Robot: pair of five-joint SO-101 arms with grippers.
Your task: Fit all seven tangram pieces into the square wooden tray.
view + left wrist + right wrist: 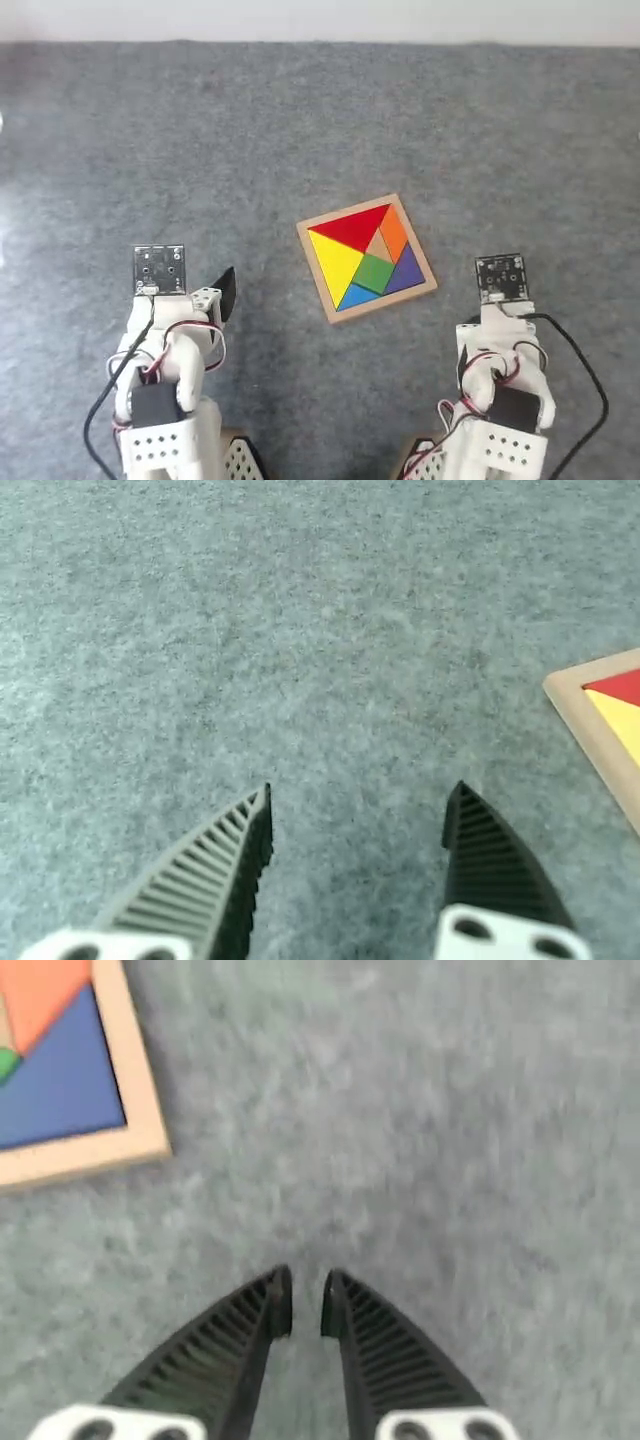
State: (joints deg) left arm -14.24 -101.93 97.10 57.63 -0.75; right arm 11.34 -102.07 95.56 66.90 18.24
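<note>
The square wooden tray (430, 287) lies slightly tilted at mid-table. It holds red (355, 228), yellow (337, 262), orange (394, 232), tan (379, 246), green (374, 272), blue (357, 295) and purple (405, 270) pieces lying flat, edge to edge. My left gripper (362, 795) stands open over bare felt, with the tray's corner (590, 715) off to one side. My right gripper (306, 1285) is shut with nothing in it, on felt a short way from the tray's rim (135, 1080) and the purple piece (60, 1080).
Grey felt (300, 120) covers the whole table. The left arm (165, 340) sits at the near left and the right arm (500, 350) at the near right, both drawn back from the tray. A pale wall edge runs along the far side.
</note>
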